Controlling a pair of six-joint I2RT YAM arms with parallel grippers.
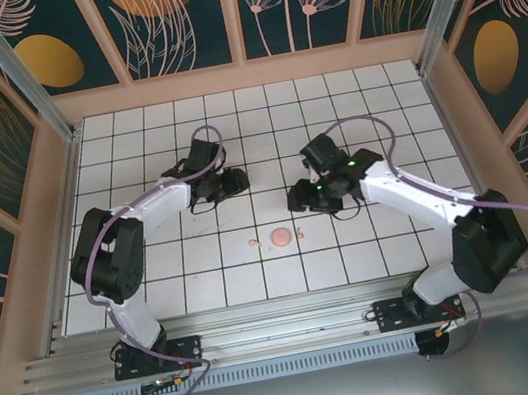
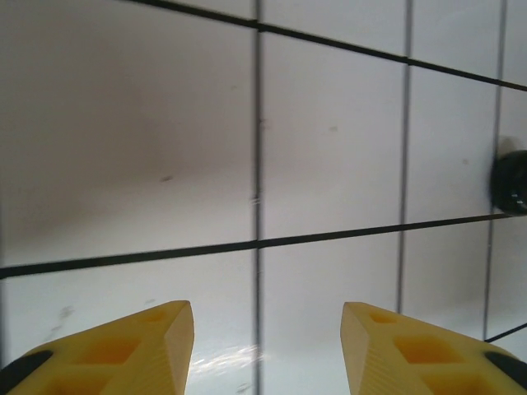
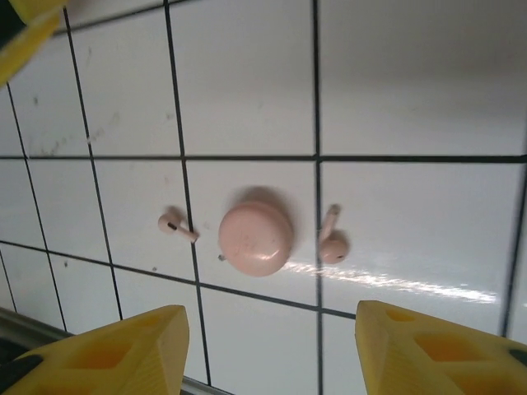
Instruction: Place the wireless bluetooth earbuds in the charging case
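On the table lies the first pink earbud (image 3: 177, 226), a tiny pale stemmed plastic piece, just beside the charging case (image 3: 255, 239), a round pale pink plastic puck. The second pink earbud (image 3: 332, 244), same make, lies just beside the case on the opposite side. Neither seems to touch it. The case looks closed, no sockets showing. So nothing is inserted yet: lid to open, both buds to pick and seat. The right gripper (image 3: 272, 317), yellow fingers, hangs over case and buds, jaws spread, nothing between. The left gripper (image 2: 268, 309) is over the bare white gridded table (image 2: 123, 123), well apart from the case, jaws likewise spread and empty. There is a dark rounded thing (image 2: 510, 183) at that view's edge, can't tell what.
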